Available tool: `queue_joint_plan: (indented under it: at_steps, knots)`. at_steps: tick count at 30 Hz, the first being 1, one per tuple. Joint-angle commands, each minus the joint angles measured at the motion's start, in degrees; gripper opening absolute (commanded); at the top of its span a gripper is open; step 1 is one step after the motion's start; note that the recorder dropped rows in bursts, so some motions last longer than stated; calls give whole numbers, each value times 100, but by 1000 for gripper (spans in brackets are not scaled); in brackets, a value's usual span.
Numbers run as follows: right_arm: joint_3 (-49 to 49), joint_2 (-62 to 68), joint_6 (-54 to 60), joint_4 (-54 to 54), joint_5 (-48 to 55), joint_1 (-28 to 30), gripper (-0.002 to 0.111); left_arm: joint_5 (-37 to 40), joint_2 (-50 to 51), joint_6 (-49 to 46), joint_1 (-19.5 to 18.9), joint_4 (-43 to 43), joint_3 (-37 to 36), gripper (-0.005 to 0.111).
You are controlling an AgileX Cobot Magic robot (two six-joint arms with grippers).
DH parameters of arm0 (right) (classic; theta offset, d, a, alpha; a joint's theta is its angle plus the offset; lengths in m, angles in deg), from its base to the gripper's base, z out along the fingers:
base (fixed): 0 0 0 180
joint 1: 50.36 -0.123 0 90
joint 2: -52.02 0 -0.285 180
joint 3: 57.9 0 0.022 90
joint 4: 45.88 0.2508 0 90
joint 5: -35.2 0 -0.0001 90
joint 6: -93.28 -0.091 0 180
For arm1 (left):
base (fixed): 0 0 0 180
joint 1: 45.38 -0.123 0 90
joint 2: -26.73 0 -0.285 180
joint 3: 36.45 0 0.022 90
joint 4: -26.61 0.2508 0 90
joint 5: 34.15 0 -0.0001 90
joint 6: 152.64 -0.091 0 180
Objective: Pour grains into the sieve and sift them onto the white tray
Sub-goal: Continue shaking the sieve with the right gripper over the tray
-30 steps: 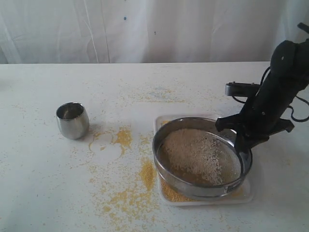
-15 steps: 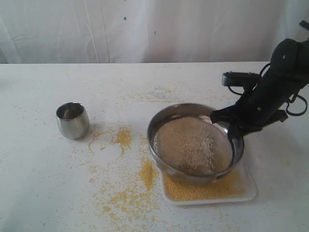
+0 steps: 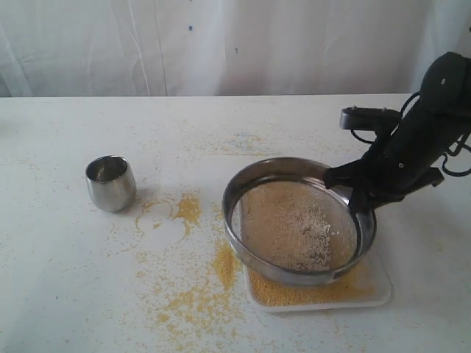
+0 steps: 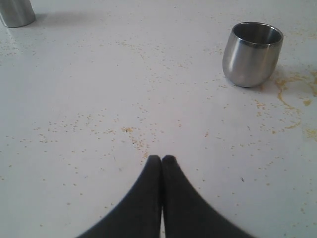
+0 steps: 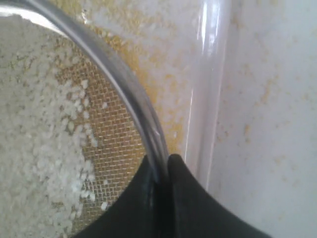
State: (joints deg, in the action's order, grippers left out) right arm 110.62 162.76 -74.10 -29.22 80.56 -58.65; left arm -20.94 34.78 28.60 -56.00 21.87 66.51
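Note:
The round steel sieve (image 3: pixel 243 184) hangs tilted above the white tray (image 3: pixel 383 282), with my right gripper (image 3: pixel 360 200) shut on its right rim. Pale coarse bits lie on its mesh (image 3: pixel 298 228). Fine yellow grains (image 3: pixel 294 292) cover the tray beneath it. In the right wrist view the sieve rim (image 5: pixel 130 94) runs between the right gripper (image 5: pixel 162 161) fingers, with the tray's rim (image 5: pixel 208 89) beyond. My left gripper (image 4: pixel 162 158) is shut on nothing over the white tabletop; it does not show in the exterior view.
A small steel cup (image 3: pixel 110 182) stands at the left of the table, also visible as the cup (image 4: pixel 251 53) in the left wrist view. Spilled yellow grains (image 3: pixel 193 294) are scattered left of the tray. Another steel object (image 4: pixel 16 12) sits at that view's corner.
The sieve has been lifted and swung left and back, tilting, then settled slightly lower and to the right. More yellow grains now show on the tray. The left gripper shows no change.

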Motion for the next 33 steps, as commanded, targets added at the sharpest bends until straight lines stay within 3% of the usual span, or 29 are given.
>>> queue_joint_plan:
  at_steps: [1, 4, 7, 9, 14, 18, 19, 22, 24, 28, 29, 33]
  knots:
    - [107, -141, -502, 164, 256, 29, 0, 2, -27, 3, -8, -30, -18, 0]
    - [-31, -190, -228, 130, 1178, 29, 0, 2, -27, 3, -8, -30, -18, 0]
    - [-44, -151, 350, 7, -406, 29, 0, 2, -27, 3, -8, -30, -18, 0]
    - [-32, -149, 37, 2, -716, 29, 0, 2, -27, 3, -8, -30, -18, 0]
    - [-70, -225, -99, -15, 837, 29, 0, 2, -27, 3, -8, -30, -18, 0]
    - [-117, -225, 259, -56, -959, 29, 0, 2, -27, 3, -8, -30, -18, 0]
    - [-104, -241, 122, -45, -1009, 29, 0, 2, -27, 3, -8, -30, -18, 0]
    - [-91, -353, -330, -45, 198, 29, 0, 2, -27, 3, -8, -30, -18, 0]
    - [-150, -350, -319, -74, 356, 29, 0, 2, -27, 3, -8, -30, -18, 0]
    - [-189, -282, -95, -151, -1610, 29, 0, 2, -27, 3, -8, -30, -18, 0]
    - [-164, -270, -180, -139, -1616, 29, 0, 2, -27, 3, -8, -30, -18, 0]
    - [-140, -404, -521, -118, 317, 29, 0, 2, -27, 3, -8, -30, -18, 0]
